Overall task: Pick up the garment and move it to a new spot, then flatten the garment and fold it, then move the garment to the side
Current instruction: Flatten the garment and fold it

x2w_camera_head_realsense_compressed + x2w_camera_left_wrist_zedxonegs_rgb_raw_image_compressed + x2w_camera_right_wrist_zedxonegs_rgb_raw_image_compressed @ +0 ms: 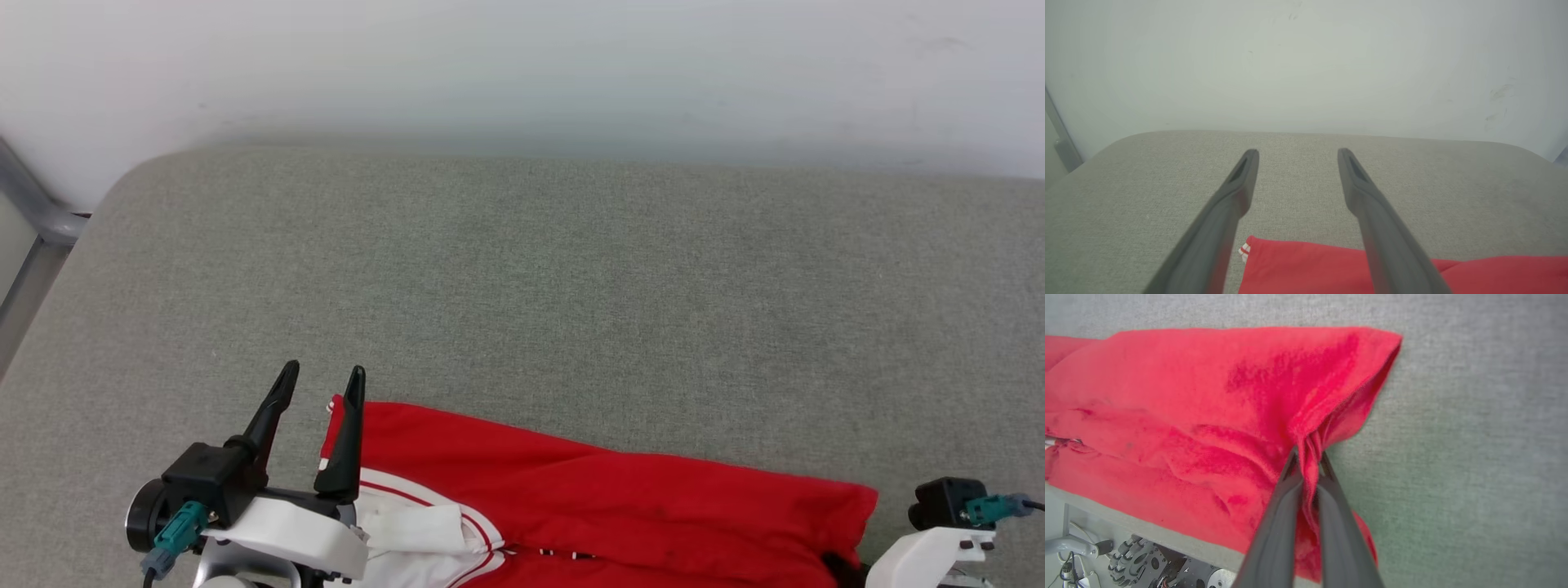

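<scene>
Garment (1167,396) cloth is bunched between the right gripper's (1308,456) two fingers, which are clamped tight on a fold near one red corner. From that pinch the fabric spreads out rumpled along the near edge of the pad (571,286), with a white sleeve and striped trim toward the pad's near left. The left gripper (1297,152) is spread wide with nothing between its fingers. It is above the pad's near left, one finger over a trimmed corner of the cloth. A pale wall (522,65) rises behind the pad's far edge.
</scene>
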Controlling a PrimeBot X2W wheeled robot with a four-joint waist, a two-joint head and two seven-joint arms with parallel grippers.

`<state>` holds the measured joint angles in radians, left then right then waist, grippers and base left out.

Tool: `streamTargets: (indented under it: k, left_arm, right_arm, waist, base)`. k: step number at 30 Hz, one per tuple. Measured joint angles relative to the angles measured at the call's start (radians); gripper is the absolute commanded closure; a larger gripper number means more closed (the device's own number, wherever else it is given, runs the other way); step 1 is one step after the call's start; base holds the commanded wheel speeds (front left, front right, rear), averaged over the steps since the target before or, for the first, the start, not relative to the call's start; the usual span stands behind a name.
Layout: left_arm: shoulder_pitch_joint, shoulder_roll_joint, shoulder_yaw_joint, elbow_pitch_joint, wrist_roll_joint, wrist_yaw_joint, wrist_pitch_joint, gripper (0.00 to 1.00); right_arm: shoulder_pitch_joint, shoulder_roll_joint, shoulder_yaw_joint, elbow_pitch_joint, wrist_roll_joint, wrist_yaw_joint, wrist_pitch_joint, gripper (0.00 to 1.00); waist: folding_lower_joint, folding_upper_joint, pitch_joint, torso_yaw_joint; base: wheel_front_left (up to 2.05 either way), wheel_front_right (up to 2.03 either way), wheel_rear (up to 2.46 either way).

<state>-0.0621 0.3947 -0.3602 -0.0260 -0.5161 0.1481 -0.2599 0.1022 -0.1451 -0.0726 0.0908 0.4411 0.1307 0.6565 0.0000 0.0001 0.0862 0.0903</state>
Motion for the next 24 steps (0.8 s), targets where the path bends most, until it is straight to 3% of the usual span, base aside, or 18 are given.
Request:
streamTargets:
  k: [8, 20, 24]
  left_arm:
    - [0.019, 0.011, -0.002, -0.004, 0.012, 0.021, 0.004, 0.00]
    - [0.040, 0.017, -0.008, -0.014, 0.013, 0.046, 0.015, 0.00]
    - [0.044, 0.017, -0.015, -0.015, 0.013, 0.049, 0.020, 0.00]
  right_arm:
    - [-0.016, -0.036, -0.040, -0.053, 0.009, 0.000, 0.013, 1.00]
    - [0.001, -0.045, -0.350, -0.082, -0.027, 0.000, 0.094, 1.00]
    - [0.000, -0.039, -0.409, -0.092, -0.021, 0.000, 0.134, 1.00]
  waist:
    - [0.0000, 0.0000, -0.036, -0.012]
    - [-0.0001, 0.0000, -0.064, -0.020]
    - [0.0000, 0.0000, -0.069, -0.020]
  base:
    - [0.00, 0.00, 0.00]
    - [0.00, 0.00, 0.00]
    - [0.00, 0.00, 0.00]
